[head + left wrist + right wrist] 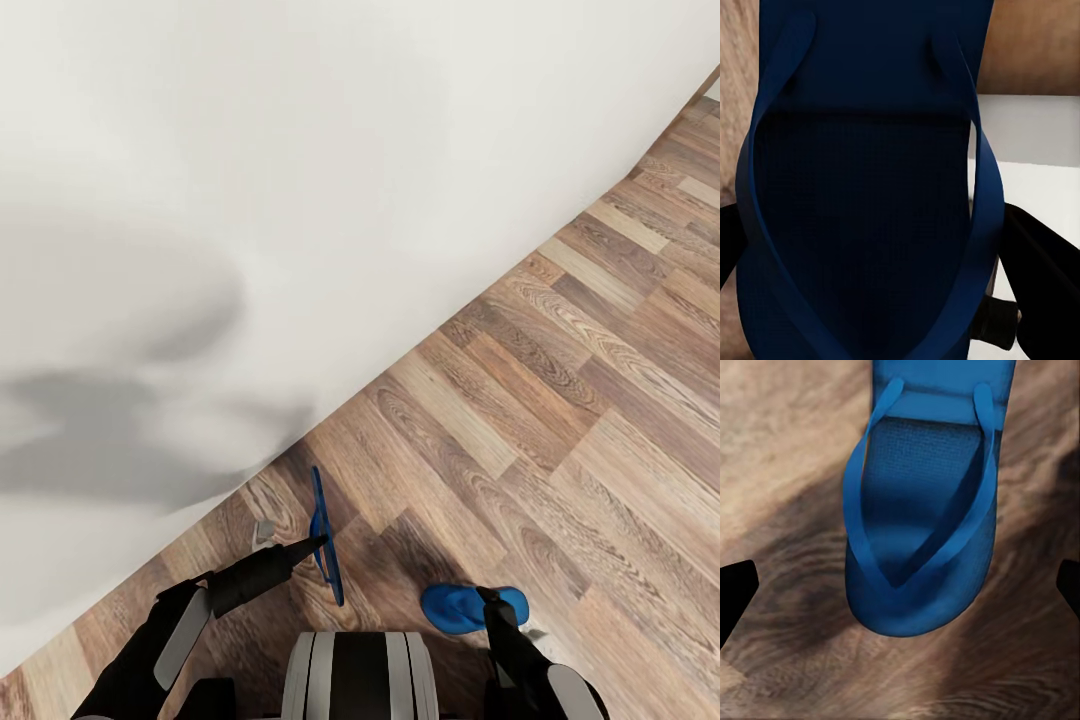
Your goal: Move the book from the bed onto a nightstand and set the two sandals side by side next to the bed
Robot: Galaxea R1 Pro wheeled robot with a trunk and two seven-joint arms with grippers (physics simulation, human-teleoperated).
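**Operator:** Which step is in hand?

**Technician:** Sandal placement, by my reading. The left gripper [318, 543] carries one sandal [322, 535] on edge, clear of the plank floor [560, 400] and just beside the bed [300, 200]. The second sandal [460, 607] lies flat on the floor, strap side up, with the right gripper [492, 600] directly above it.

**Operator:** Jaw state?

**Technician:** Left: closed on the sandal; the left wrist view has the sole [862, 225] right up against the camera. Right: spread wide, holding nothing; in the right wrist view the two dark fingertips [735, 585] sit at the frame edges with the sandal [922, 532] between them, untouched.

**Operator:** What does the next move call for?

**Technician:** Probably closing the right gripper on the flat sandal and lifting it. The held one hangs on edge, so a wrist rotation is needed before release. The two are near each other but not yet side by side.

**Operator:** Materials?

**Technician:** Both sandals are blue, thin, flat, rounded at the toe, with a V-shaped strap and a fine grid texture on the footbed. They will likely flex. The floor is brown wood-grain plank. The bed cover is plain, pale and smooth.
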